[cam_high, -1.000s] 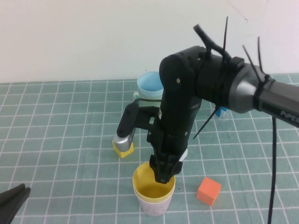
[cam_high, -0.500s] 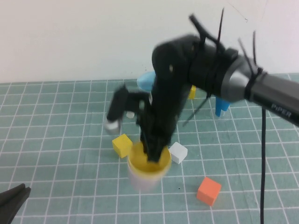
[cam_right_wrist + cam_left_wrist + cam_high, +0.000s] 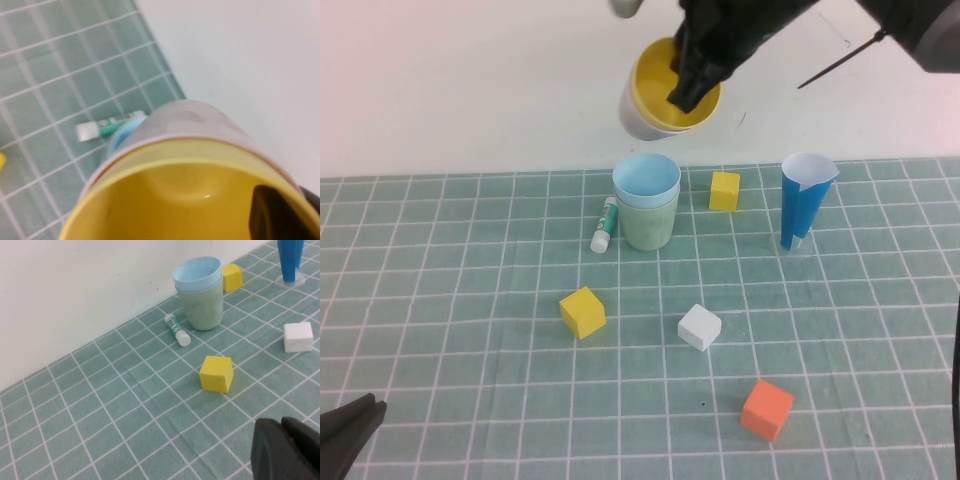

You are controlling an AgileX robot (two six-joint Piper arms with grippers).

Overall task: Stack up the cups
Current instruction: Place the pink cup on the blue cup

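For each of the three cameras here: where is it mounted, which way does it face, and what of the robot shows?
High view: raised on the robot's side, angled down at the table; right gripper lifts the yellow cup nested in a pale cup, left gripper at near left.
Left wrist: well above the mat, facing the light blue cup in the green cup; closed left gripper tip shows.
Right wrist: above the blue-green pair, filled by the yellow cup.
Shared: blue-green pair, glue stick.

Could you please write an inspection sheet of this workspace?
Surface: green grid mat.
Job's things: yellow cup nested in pale cup, lifted; light blue cup nested in green cup on mat.
Clutter: blue cone, glue stick, two yellow cubes, one white, one orange cube.
Grippers: right gripper shut on yellow cup's rim, high above the mat; left gripper shut, well above the mat at near left.
Cables: nothing seen.
Surroundings: white wall.
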